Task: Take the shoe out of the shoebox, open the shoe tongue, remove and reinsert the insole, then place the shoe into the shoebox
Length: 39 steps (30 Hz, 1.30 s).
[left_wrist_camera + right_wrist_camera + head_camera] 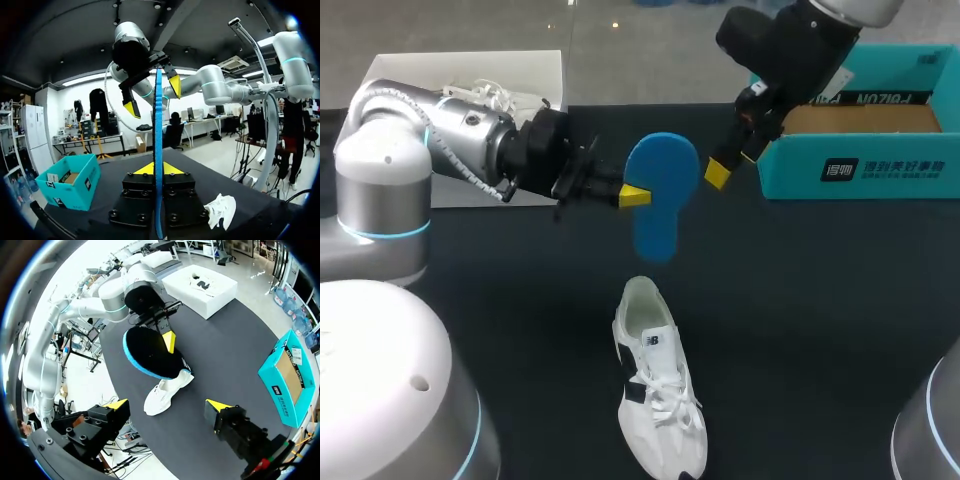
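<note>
- Insole (658, 205), blue on one face and dark on the other, is up in the air above the black table (820, 300), with its broad end away from the robot and its narrow end nearer.
- Left gripper (636, 196) comes in from the left and has the insole by one long edge, about midway along it.
- Its two fingers are closed hard onto the insole, one yellow tip on each face. The left wrist view shows the insole edge-on in the narrow slot between them, running out ahead of the gripper.
- Right gripper (732, 162) reaches down from the far right to the insole's broad end. Its fingers are spread wide and have hold of nothing.
- In the left wrist view the right gripper's yellow tips stand one on each side of the insole's far end, with a gap on both sides. In the head view the nearer tip is just beside the insole's rim, and I cannot tell whether it touches.
- Shoe (660, 400), white with a dark side mark, rests on its sole on the table below the insole. Its laces face up, its heel opening is toward the insole and its toe toward the robot.
- Shoebox (860, 165), teal and open with a brown inside, sits at the table's far right, just behind the right gripper and well apart from the shoe.
</note>
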Available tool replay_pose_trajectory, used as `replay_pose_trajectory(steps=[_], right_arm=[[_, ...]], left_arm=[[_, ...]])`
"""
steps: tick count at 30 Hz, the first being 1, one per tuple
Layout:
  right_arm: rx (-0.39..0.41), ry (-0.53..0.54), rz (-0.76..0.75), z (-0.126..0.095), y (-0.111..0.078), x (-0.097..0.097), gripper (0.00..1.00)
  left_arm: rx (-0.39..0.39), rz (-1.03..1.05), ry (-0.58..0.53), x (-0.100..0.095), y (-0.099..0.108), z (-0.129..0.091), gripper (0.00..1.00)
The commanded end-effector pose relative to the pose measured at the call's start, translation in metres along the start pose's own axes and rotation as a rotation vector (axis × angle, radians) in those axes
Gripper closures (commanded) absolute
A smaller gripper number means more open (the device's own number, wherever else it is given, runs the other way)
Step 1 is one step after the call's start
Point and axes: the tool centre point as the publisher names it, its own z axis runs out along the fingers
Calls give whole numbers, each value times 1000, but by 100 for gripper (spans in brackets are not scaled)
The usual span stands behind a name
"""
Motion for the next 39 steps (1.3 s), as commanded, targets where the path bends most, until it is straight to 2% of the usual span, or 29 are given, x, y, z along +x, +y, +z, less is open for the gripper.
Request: replay_pose_trajectory(steps=[1,9,10,14,16,17,34,39], right_arm=[[3,0,1,1,2,0,0],[3,0,1,1,2,0,0],[3,0,1,1,2,0,0],[3,0,1,1,2,0,0],[3,0,1,1,2,0,0],[3,0,1,1,2,0,0],[3,0,1,1,2,0,0],[3,0,1,1,2,0,0]], left_arm=[[1,-176,6,-11,1,-1,100],[41,-374,-13,-17,7,-12,100],[73,-401,-10,-18,9,-13,100],[122,-503,-12,-18,14,-13,100],[121,-570,-30,-20,17,-13,100],[156,-518,-30,-18,16,-12,100],[156,-518,-30,-18,16,-12,100],[128,-674,-55,-29,12,-15,100]])
